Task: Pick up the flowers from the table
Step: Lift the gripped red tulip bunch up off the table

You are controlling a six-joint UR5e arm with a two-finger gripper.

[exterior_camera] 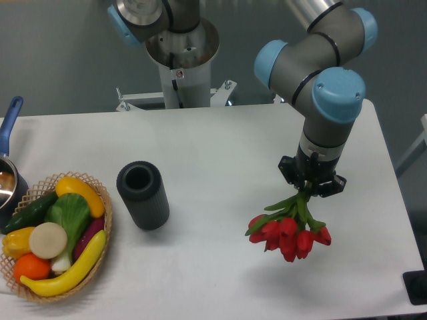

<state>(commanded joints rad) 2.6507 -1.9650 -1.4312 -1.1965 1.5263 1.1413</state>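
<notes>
White table: black cylinder, produce basket.

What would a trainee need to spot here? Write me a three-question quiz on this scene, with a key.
1. True or false: the flowers hang blooms-down from the tool.
2. What stands upright between the basket and the flowers?
A. a black cylinder
B. a glass jar
C. a white mug
3. Fill in: at the table's left edge, behind the basket, sits a pot with a ____ handle.

Key
1. True. The tool grips the green stems and the red blooms point down.
2. A, the black cylinder, open end up.
3. Blue, the pot.
</notes>
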